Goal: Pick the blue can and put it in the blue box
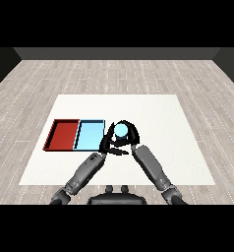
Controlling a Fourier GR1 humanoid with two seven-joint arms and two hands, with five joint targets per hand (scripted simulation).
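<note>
The blue can (121,130) shows its light blue top just right of the light blue tray (89,136). My right hand (132,134) is shut on the can, with its fingers curled over the far side and its thumb on the near side. Whether the can stands on the table or hangs above it I cannot tell. My left hand (109,143) is close by at the can's lower left, by the blue tray's right edge, fingers relaxed and holding nothing. The hands hide most of the can's body.
A red tray (62,134) lies directly left of the blue tray, touching it. Both trays sit on the left half of the white table (158,118). Wooden floor surrounds the table.
</note>
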